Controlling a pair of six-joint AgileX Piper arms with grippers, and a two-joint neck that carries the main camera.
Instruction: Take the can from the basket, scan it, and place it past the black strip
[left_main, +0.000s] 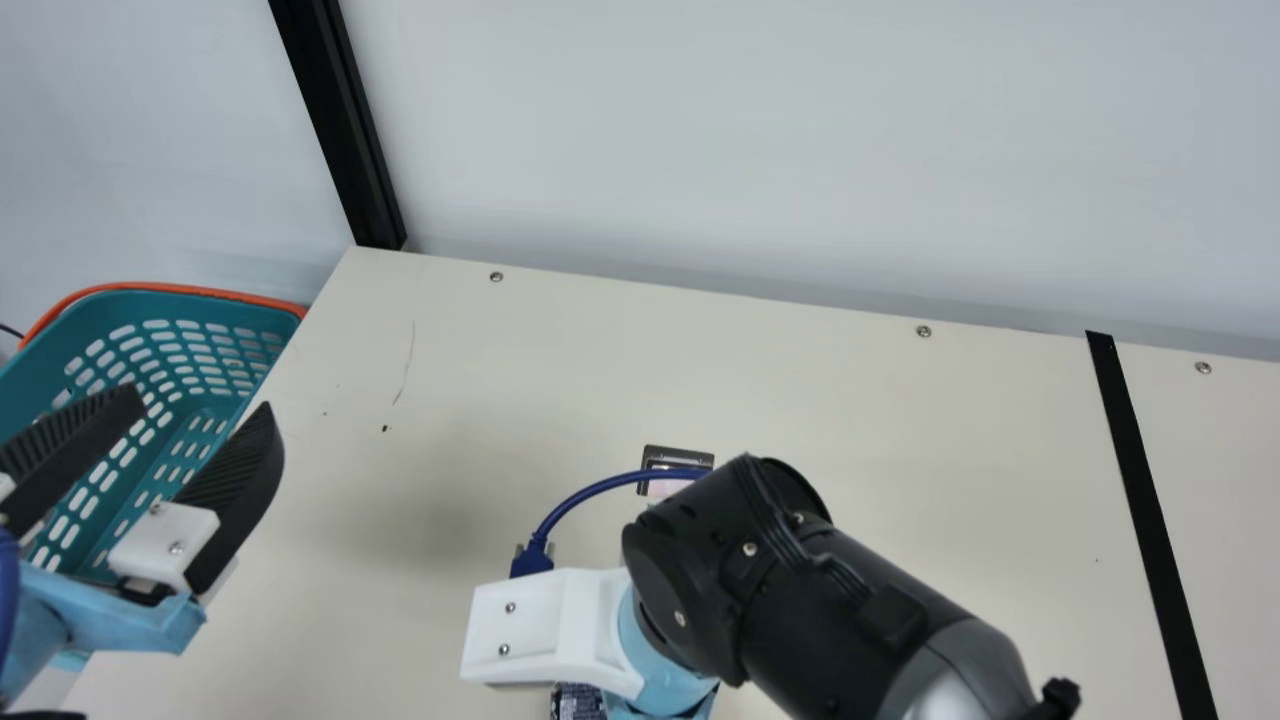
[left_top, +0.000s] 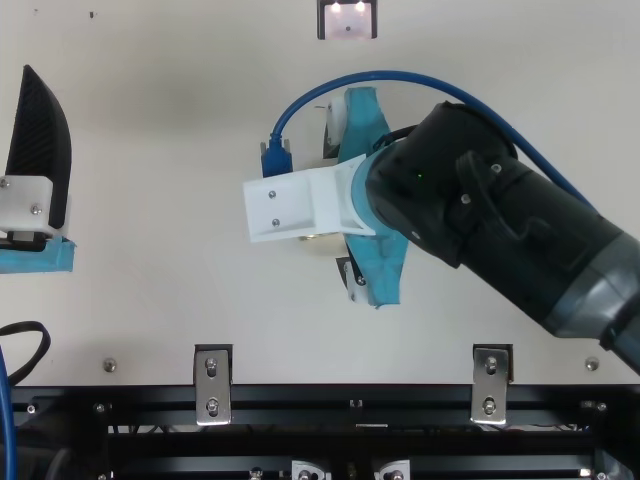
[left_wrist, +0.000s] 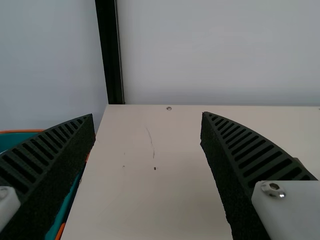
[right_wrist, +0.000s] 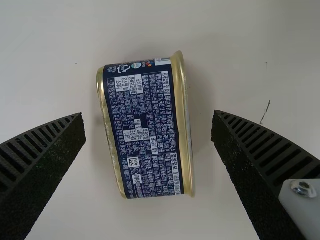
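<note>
Straddling the can (right_wrist: 145, 130), your right pincer (right_wrist: 149, 114) stood open, apparently so you could close across its two rims. The can lay on its side on the counter (left_main: 480, 380), printed wall up. Your left pincer (left_main: 200, 398) was open too, probably idle for this step. Beyond, the scanner (left_main: 675, 459) sat centrally, likely within reach of both arms; the basket (left_main: 200, 309) stood off left, the black strip (left_main: 1150, 520) far right.

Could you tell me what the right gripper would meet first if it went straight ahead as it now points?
The right gripper would likely meet the can first, before the table, though how far off it lies is unclear.
</note>
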